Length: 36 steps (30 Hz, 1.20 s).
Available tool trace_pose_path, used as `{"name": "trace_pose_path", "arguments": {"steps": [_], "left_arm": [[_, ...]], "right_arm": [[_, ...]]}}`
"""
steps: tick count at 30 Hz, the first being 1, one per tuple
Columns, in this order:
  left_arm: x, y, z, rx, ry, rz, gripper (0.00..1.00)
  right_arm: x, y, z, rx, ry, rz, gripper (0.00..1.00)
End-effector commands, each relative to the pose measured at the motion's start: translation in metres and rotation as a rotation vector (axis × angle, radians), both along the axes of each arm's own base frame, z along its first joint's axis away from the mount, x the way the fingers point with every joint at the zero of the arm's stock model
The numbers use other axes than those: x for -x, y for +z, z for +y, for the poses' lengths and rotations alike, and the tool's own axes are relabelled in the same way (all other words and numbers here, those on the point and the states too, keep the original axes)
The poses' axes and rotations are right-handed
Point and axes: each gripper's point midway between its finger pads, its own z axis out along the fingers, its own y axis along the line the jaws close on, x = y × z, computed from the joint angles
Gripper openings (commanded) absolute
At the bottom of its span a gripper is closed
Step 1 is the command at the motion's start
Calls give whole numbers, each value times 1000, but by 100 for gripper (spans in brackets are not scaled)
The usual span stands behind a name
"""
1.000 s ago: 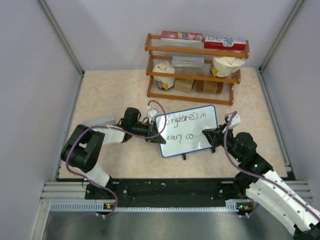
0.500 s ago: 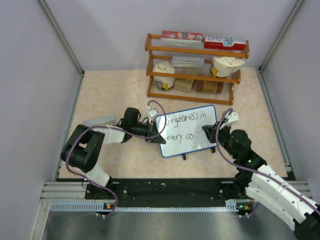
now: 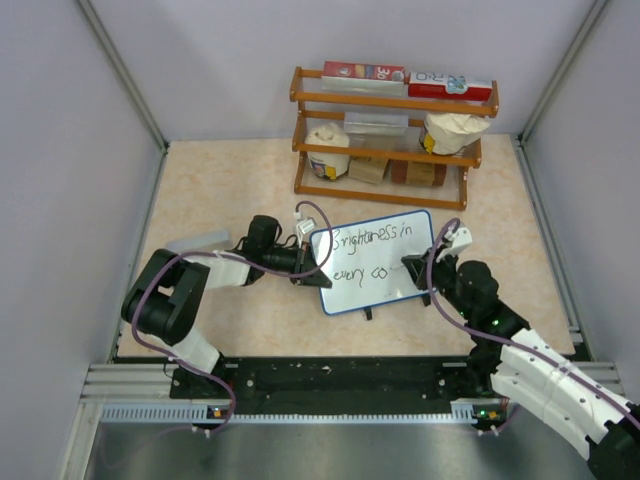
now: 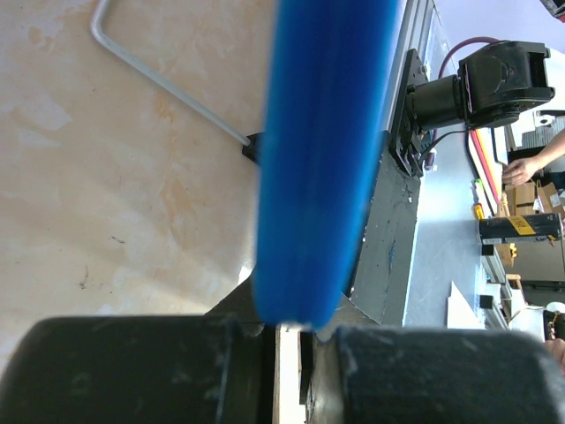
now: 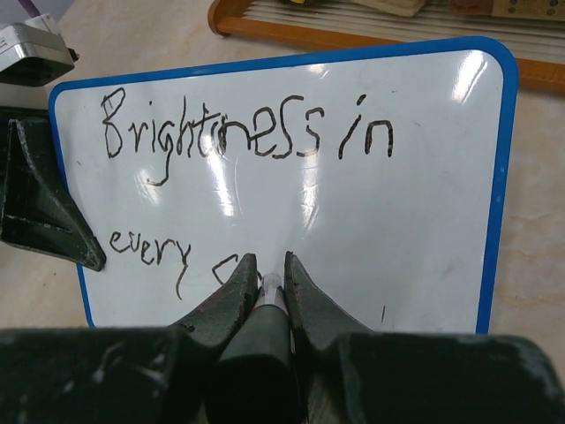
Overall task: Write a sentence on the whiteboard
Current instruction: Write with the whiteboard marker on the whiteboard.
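The whiteboard (image 3: 378, 262) stands tilted at mid-table, white with a blue rim. My left gripper (image 3: 306, 266) is shut on its left edge; in the left wrist view the blue rim (image 4: 318, 159) runs up from between the jaws of that gripper (image 4: 291, 331). The sentence (image 3: 372, 240) reads "Brightness in" over "every c…" (image 5: 247, 132). My right gripper (image 3: 414, 268) is shut on a black marker (image 5: 263, 331). The marker's tip rests on the whiteboard (image 5: 397, 221) just right of the last letter. The fingers of that gripper (image 5: 267, 265) hide what follows it.
A wooden rack (image 3: 385, 140) with boxes, bags and jars stands at the back. Grey walls close both sides. A pale grey flat piece (image 3: 200, 241) lies by the left arm. The board's wire stand (image 4: 159, 79) rests on the tabletop. A metal rail (image 3: 330, 385) runs along the near edge.
My right gripper has shifted slightly left along the lower line with the marker on the board. The left gripper and the board have stayed still.
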Motion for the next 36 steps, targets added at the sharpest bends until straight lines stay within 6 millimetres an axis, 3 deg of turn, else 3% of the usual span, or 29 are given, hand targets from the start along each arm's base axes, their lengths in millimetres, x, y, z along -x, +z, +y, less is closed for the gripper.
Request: {"name": "trace_pose_path", "arguments": {"steps": [1,8,17,26,29,36], "left_arm": [[-21,-23,14,-105,136,-6,0],[-21,-23,14,-104,135,-6,0],[-21,-23,14,-102,131,-5,0],[-21,-23,14,-101,131,-6,0],[-21,-22,14,-101,131,-7,0],[-21,-23,14,-103,132,-5,0]], "right_arm": [[-2,16,6,-49,12,-48,0],[-4,15,10,-53,20,-44,0],[-5,-15,-1,-7,-37,23,0],[0,-21,-5,-4,-45,40,0],[2,-18,-2,-21,-27,37,0],[-3,17,4,-66,-14,-35,0]]}}
